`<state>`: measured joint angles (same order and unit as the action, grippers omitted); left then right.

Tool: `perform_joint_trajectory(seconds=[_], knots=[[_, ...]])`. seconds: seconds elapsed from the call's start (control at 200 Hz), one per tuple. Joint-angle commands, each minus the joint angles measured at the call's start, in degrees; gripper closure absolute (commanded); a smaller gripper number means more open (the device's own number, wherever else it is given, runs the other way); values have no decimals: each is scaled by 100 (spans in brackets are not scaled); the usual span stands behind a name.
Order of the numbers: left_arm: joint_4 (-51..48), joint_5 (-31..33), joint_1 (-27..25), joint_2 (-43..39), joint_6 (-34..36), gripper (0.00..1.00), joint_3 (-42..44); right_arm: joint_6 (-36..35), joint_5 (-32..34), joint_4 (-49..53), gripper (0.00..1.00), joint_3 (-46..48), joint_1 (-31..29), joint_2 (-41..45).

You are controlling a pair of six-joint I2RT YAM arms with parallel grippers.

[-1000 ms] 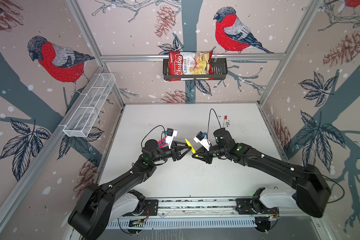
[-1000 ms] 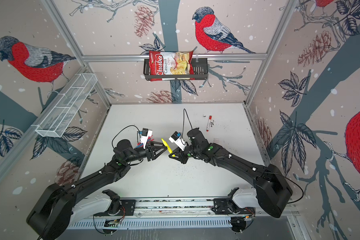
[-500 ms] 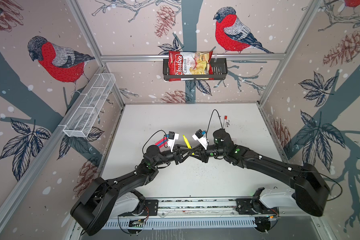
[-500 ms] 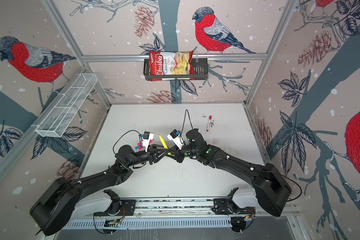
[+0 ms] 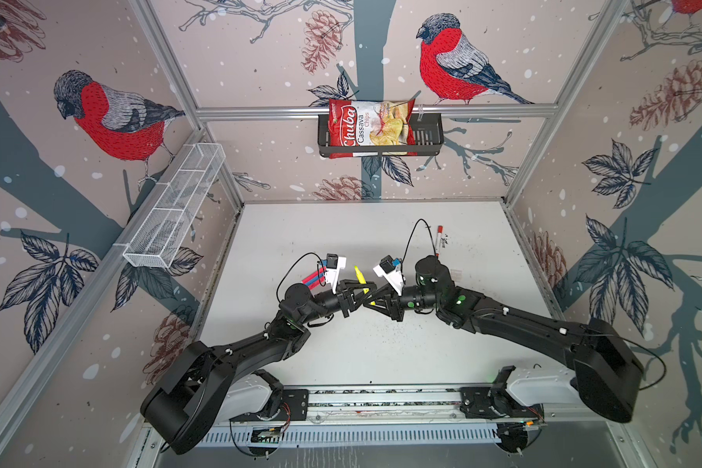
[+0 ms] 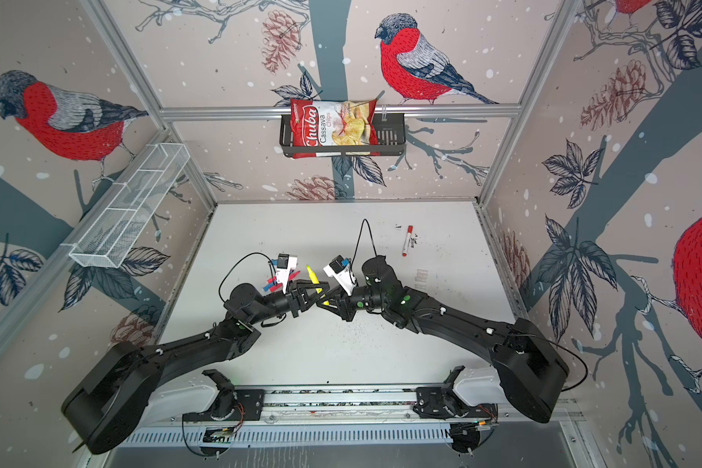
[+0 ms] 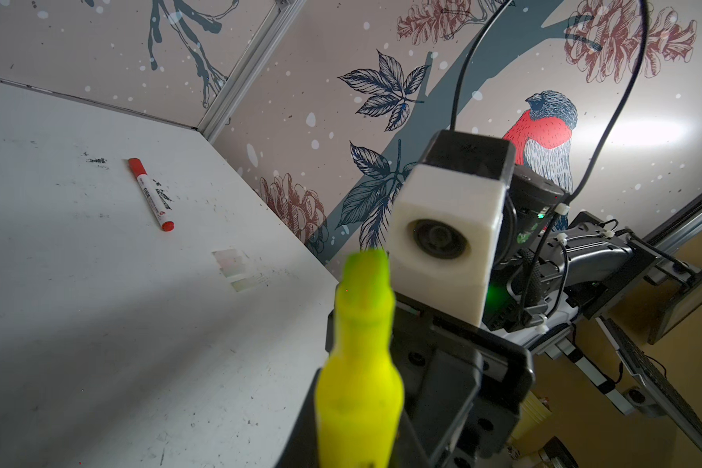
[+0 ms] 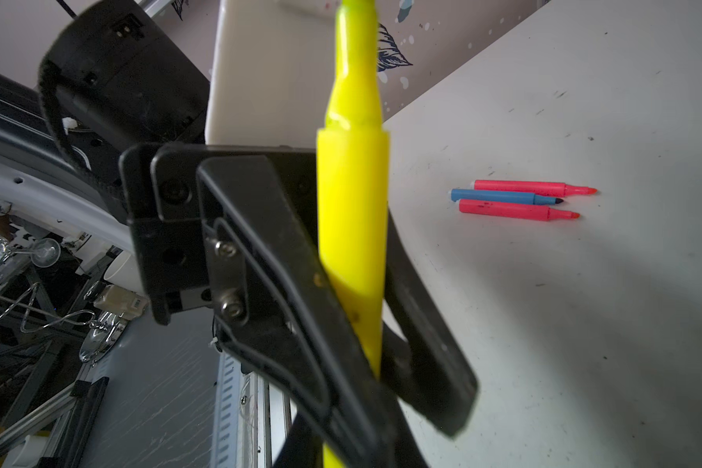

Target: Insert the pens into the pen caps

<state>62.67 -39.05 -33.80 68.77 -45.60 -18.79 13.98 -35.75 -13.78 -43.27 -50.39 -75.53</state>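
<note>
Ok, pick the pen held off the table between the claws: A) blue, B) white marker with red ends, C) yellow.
C: the yellow pen is clamped by the left claw and right claw; the blue pen and white marker lie on the table.

**White tabletop** (image 5: 341, 227), seen from above. Lying directly on it:

- Toward the far right, a white-barrelled marker (image 5: 439, 240) with red ends lies flat and alone.
- Nearer, on the right side, sits a small cluster of pale translucent caps (image 7: 230, 261), faint against the surface.
- Left of centre, two pink pens (image 8: 523, 187) flank a blue pen (image 8: 499, 196) — side by side, parallel, uncapped tips pointing the same way.
- Dark specks (image 5: 386, 324) and smudges are scattered over the surface.
</note>
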Motion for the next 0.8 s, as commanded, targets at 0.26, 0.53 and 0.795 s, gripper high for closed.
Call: perform_joint_trajectory(seconds=[0.26, 0.53, 0.795], knots=[[248, -112, -6, -143, 227, 100, -87, 266, 163, -266, 71, 22, 5, 155], [-1538, 390, 20, -702, 1291, 100, -403, 111, 913, 803, 42, 58, 586, 1079], [-3449, 1252, 20, -927, 2304, 100, -749, 629, 2462, 1773, 32, 159, 2139, 1907]])
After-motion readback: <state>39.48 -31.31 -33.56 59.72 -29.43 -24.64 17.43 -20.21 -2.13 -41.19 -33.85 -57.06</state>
